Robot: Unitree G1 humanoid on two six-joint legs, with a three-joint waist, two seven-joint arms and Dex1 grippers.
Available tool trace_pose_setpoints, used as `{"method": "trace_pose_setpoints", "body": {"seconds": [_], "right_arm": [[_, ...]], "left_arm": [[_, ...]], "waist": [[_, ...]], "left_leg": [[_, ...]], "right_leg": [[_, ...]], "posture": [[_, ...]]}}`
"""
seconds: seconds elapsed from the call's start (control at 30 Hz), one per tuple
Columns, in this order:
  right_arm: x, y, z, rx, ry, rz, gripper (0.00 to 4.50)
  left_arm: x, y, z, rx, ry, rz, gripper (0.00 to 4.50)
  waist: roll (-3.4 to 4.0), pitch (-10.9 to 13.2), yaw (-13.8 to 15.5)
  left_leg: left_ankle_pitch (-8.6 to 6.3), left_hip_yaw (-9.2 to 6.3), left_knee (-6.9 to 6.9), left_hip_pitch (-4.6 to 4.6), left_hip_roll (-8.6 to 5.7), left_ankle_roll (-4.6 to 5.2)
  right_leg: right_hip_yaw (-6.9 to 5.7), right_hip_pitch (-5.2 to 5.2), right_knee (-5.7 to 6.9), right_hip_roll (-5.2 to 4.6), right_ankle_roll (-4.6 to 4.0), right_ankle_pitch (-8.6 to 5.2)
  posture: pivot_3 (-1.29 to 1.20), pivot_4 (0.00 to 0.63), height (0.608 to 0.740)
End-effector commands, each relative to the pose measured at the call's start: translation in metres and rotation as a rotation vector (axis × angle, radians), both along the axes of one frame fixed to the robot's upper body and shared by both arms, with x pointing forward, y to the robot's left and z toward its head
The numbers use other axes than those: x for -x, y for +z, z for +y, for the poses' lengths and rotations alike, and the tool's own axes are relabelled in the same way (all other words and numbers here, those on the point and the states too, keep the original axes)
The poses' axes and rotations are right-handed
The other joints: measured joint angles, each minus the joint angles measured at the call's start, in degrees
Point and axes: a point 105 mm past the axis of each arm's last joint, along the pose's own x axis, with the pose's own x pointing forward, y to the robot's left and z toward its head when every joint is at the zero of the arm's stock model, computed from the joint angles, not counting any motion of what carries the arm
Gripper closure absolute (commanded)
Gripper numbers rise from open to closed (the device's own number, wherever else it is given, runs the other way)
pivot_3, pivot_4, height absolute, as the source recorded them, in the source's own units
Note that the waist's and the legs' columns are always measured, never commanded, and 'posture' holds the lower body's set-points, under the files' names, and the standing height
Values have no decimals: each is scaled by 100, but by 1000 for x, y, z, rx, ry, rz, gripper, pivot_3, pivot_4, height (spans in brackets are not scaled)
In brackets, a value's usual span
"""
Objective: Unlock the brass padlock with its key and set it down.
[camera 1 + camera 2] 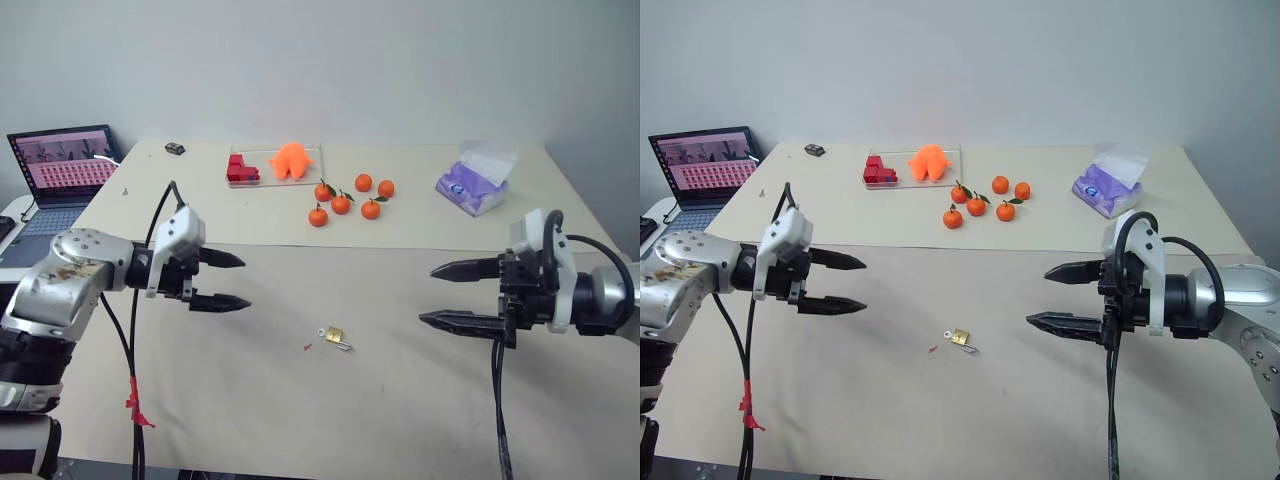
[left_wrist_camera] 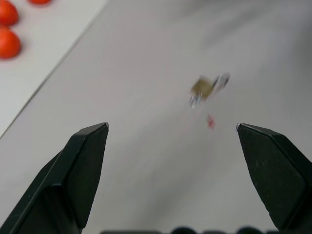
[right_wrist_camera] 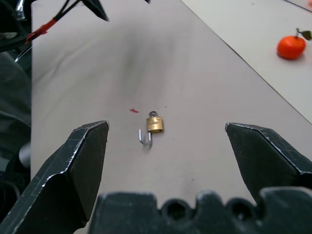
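The brass padlock (image 1: 335,335) lies on the table between my two grippers, small and gold. In the right wrist view the padlock (image 3: 155,125) shows its thin silvery shackle (image 3: 145,140) swung out like a hook. The key (image 3: 153,114) appears to stick out of the padlock's other end, with its small round head showing. My left gripper (image 1: 246,282) hovers open above the table to the padlock's left, holding nothing. On the other side, my right gripper (image 1: 427,295) is also open and empty. Both point inward toward each other.
Several tangerines (image 1: 350,197) lie behind the padlock. Further back are red blocks (image 1: 240,168) and an orange toy (image 1: 291,160) on a clear tray. A purple tissue pack (image 1: 475,180) sits at the back right, a laptop (image 1: 65,165) at the far left. A red speck (image 1: 307,348) lies beside the padlock.
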Motion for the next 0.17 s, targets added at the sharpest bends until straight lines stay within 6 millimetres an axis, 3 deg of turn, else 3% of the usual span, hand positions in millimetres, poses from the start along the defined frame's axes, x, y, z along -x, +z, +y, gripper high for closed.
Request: {"method": "trace_pose_setpoints", "body": {"seconds": [0.03,0.17], "right_arm": [[-3,14,-3,-24,-30,-74,0],[-7,16,-5,-21,-40,-83,0]], "left_arm": [[2,21,-7,68,20,-78,9],[-2,19,-12,73,48,-112,9]], "waist": [[3,1,-5],[12,4,-25]], "left_leg": [[-1,0,1,0,0,2],[-8,1,8,1,-1,14]], "right_leg": [[0,0,-2,0,0,0],[5,2,3,2,0,1]], "posture": [[0,150,661],[0,150,661]]}}
